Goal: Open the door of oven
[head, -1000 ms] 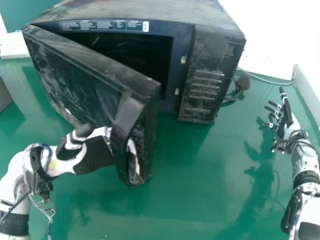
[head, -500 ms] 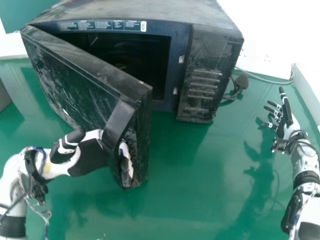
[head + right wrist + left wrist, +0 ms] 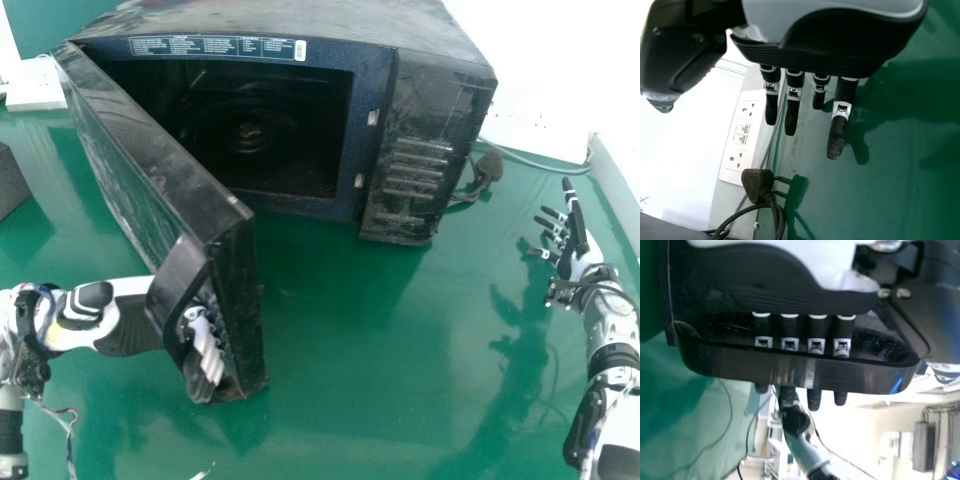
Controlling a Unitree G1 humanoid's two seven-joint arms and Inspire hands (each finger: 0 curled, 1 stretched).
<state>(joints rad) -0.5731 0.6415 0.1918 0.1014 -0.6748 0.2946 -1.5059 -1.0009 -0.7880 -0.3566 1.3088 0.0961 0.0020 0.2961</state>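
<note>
The black oven stands on the green table, its door swung well out at the left so that the dark cavity and turntable show. My left hand is at the door's front edge, its fingers passed behind the handle. In the left wrist view the fingers of my left hand run between the handle and the door, with their tips beyond the handle. My right hand stays off to the right of the oven, fingers extended; the right wrist view shows the hand holding nothing.
A cable with a black plug lies beside the oven's right side. A grey block sits at the table's left edge. White socket panels are at the wall behind the table.
The door has swung farther out to the left, showing more of the cavity. My left hand moved left with the handle. The right hand has kept its place.
</note>
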